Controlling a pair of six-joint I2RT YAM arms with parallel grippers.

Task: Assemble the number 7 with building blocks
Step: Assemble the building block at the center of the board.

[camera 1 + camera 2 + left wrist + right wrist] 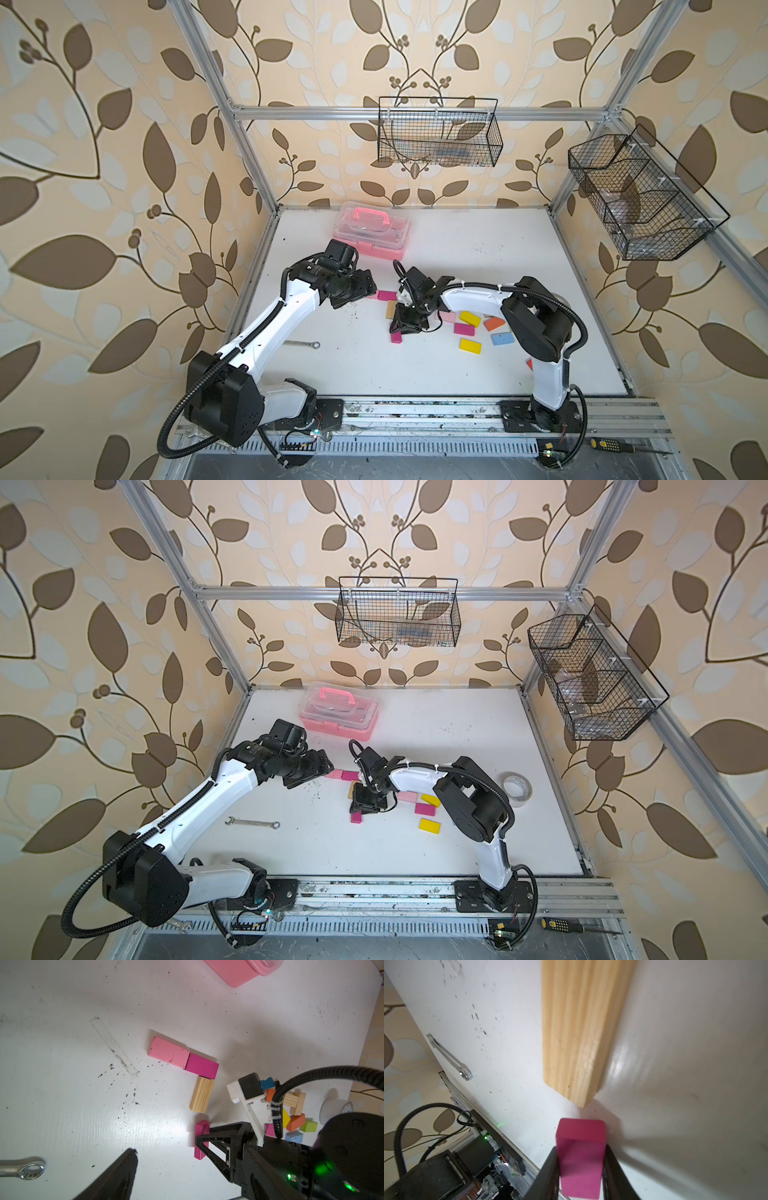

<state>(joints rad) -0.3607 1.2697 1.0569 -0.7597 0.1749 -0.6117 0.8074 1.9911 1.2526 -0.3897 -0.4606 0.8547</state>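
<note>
On the white bench (415, 365) the right end effector (581, 1148) pinches a magenta block (580, 1132) lying flat at the wood block's (581, 1022) near end; released, it stays flat.

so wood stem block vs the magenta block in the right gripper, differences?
Colour: wood block is unpainted, gripped magenta block painted. Pose: wood block lies flat; the magenta one lies flat too. State: wood block sits free, touching the bar's magenta block; the other is pinched by the right gripper, not touching the wood. Same domino shape.
</note>
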